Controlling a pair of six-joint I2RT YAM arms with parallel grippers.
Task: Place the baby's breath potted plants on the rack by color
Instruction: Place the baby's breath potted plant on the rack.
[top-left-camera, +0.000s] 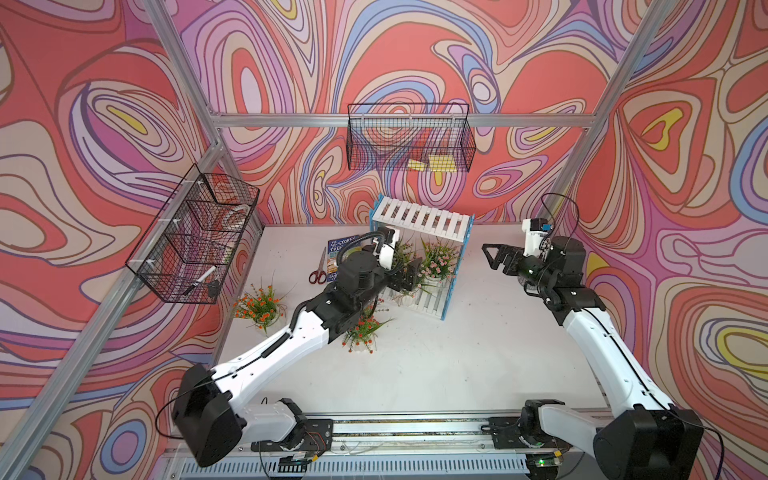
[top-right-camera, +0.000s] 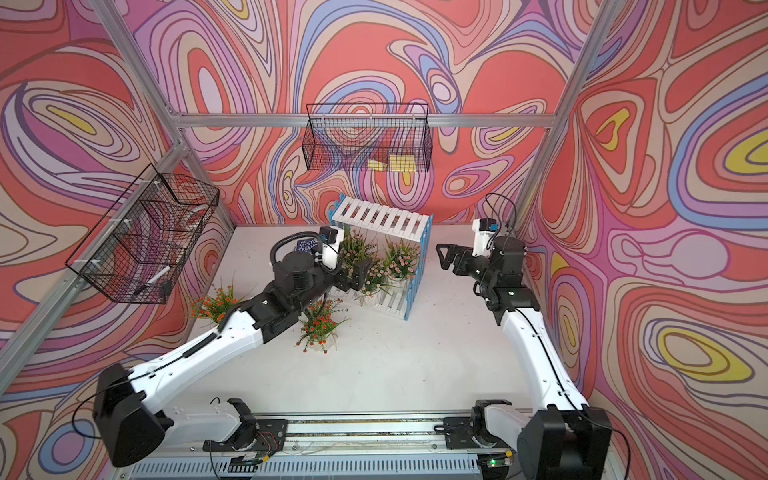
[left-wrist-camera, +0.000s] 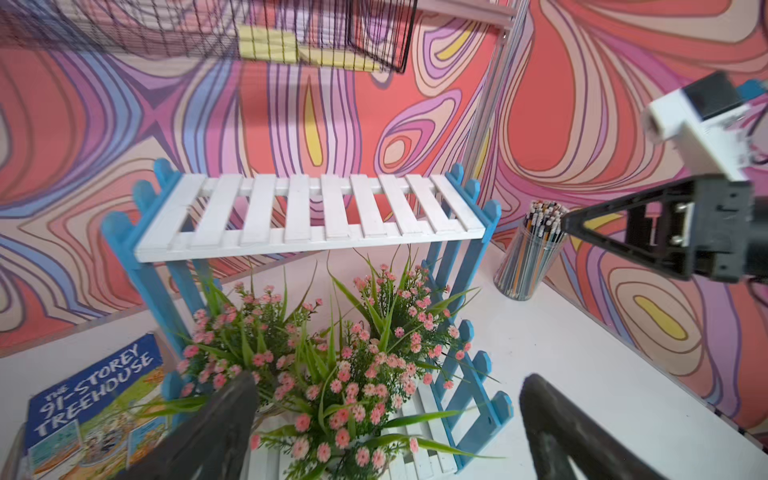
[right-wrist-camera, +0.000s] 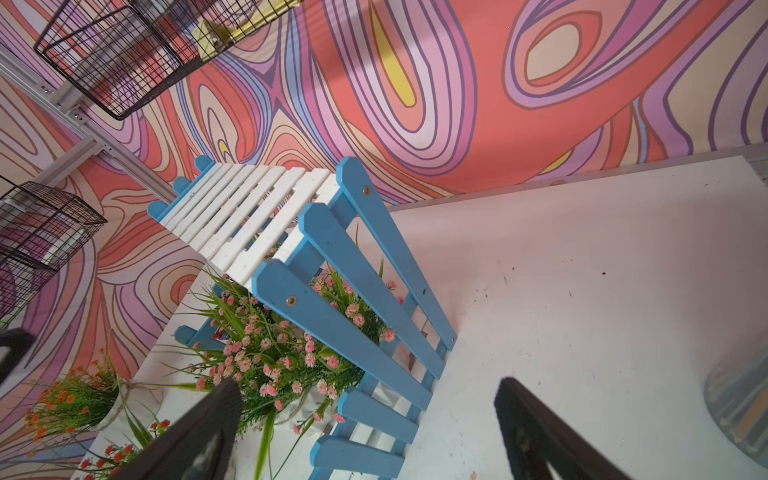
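Black fingers (left-wrist-camera: 216, 424) of the left end effector (left-wrist-camera: 390, 380) stand spread wide, in the air near three pink plants (left-wrist-camera: 345, 399) on the lower shelf of the rack (left-wrist-camera: 311, 216), gripping nothing. Both wrist views show a pencil cup (left-wrist-camera: 528, 257) beside the rack; only a top view shows scissors (top-left-camera: 318, 272). Two orange plants (top-left-camera: 259, 305) stand on the worktop (top-left-camera: 457, 365). Spread and empty, the right end effector (top-left-camera: 496, 255) hangs apart from the rack. Upright, the rack runs lengthwise along the back wall (top-left-camera: 395, 62), its open front facing away from it.
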